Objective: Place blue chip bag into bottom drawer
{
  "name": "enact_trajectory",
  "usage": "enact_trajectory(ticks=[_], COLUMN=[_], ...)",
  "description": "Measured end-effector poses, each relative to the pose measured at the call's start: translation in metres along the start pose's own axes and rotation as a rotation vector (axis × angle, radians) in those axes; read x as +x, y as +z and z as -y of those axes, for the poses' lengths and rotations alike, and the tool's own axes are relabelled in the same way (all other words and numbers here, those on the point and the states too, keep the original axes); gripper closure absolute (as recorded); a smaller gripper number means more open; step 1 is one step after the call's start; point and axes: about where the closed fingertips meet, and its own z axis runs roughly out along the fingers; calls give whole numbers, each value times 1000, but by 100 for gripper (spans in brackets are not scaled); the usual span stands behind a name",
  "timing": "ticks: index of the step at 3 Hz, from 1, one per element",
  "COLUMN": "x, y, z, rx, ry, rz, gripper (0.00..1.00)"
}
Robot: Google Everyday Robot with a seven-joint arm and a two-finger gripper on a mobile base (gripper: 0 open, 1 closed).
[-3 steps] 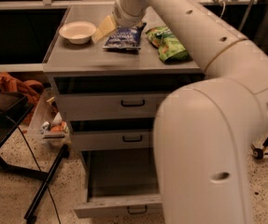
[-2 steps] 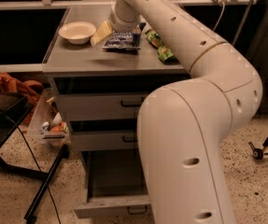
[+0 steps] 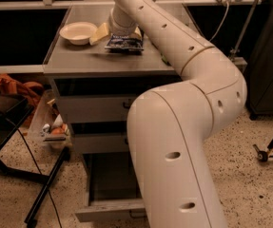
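The blue chip bag [image 3: 123, 42] lies flat on the grey cabinet top [image 3: 79, 61], near the middle. My gripper [image 3: 124, 32] is at the end of the white arm, directly over the bag's far edge. The wrist hides part of it, and I cannot tell whether it touches the bag. The bottom drawer [image 3: 108, 209] is pulled open at floor level, and what shows of its inside holds nothing. My arm's big lower link covers its right part. The two shallower drawers [image 3: 93, 109] above it are closed.
A white bowl [image 3: 79, 32] sits left of the bag. A sliver of green bag [image 3: 164, 59] shows behind my arm. A black stand [image 3: 3, 122], orange cloth [image 3: 12, 87] and a bin of items [image 3: 53, 129] are at the left. A wheeled stand base [image 3: 269, 151] is at the right.
My arm has moved left and now crosses the cabinet's right side and hides most of the green bag. The blue bag lies in the same spot on the top.
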Motion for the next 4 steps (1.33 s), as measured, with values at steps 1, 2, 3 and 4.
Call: enact_trajectory(ticks=[1,2,3,4], x=[-2,-1,-3,-7], y=[15,27,25,20], z=[3,7,7,7], rx=[18,45,49,50], ry=[77,127,133,133], rz=[-5,-24,-26,-25], gripper=[0,16,40,63])
